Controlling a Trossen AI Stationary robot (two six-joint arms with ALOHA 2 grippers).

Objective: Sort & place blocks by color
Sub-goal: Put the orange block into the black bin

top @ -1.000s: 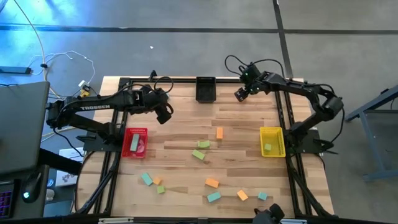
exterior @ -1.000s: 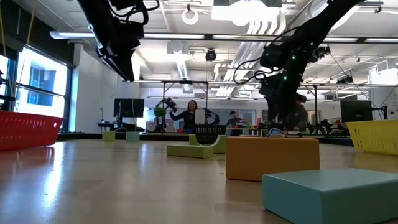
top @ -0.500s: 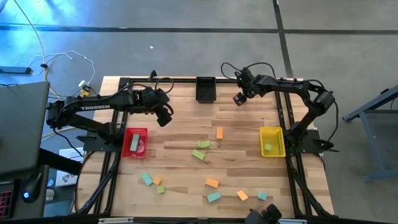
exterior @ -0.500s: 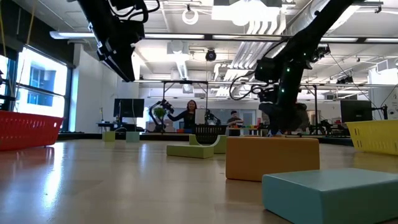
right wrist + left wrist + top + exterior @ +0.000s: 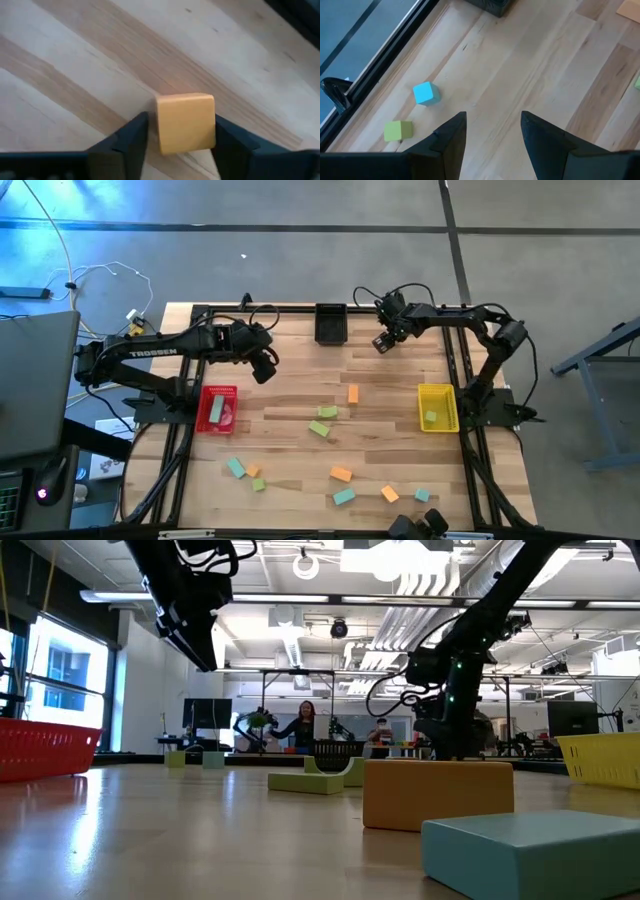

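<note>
1. The pale wooden plank table point(image 5: 300, 395) carries three bins: a red mesh bin point(image 5: 218, 408) at the left, a yellow mesh bin point(image 5: 436, 407) at the right, and a black bin point(image 5: 330, 323) at the far edge.
2. The left arm's gripper point(image 5: 264, 365) hangs above the table between the red bin and the black bin; its fingers stand apart and hold nothing.
3. The right arm's gripper point(image 5: 383, 342) sits low near the far edge, just right of the black bin, its fingers point(image 5: 131, 135) spread either side of a small orange cuboid block point(image 5: 185, 122); whether they touch it I cannot tell.
4. Other small orange, teal and yellow-green blocks point(image 5: 341, 474) lie scattered over the table, and a teal one lies in the red bin.
5. A yellow-green block point(image 5: 430, 417) lies in the yellow bin.
</note>
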